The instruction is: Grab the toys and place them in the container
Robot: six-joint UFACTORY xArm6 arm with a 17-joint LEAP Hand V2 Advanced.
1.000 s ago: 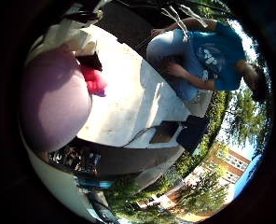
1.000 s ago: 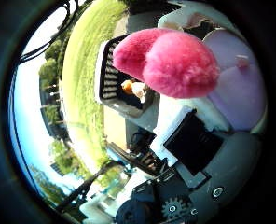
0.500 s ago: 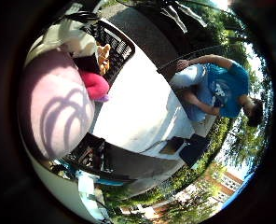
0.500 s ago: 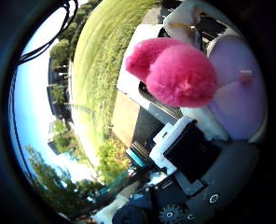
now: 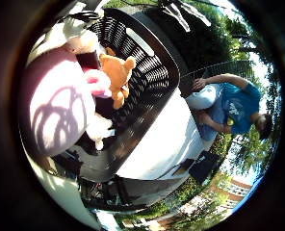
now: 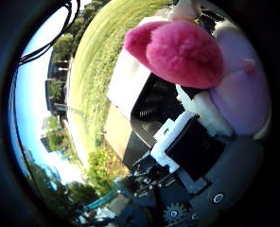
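Note:
A fluffy pink plush toy sits right against my pale lilac palm, which fills much of both views. My hand point(image 6: 192, 146) shows as white and black finger parts curled beside it, holding it. Just beyond the toy lies the black slatted basket point(image 5: 152, 72), standing on the white table point(image 5: 171, 139). An orange teddy bear point(image 5: 117, 77) lies inside the basket, beside a white plush part point(image 5: 99, 130). The held toy hangs over the basket's opening.
A person in a blue shirt point(image 5: 231, 108) sits beyond the table's far side. A dark flat object point(image 5: 202, 168) lies at the table's edge. Grass point(image 6: 92, 71) and trees surround the table.
The camera has swung from over the bare tabletop to over the basket, which now fills the view with the orange bear inside. The pink toy stays in my hand.

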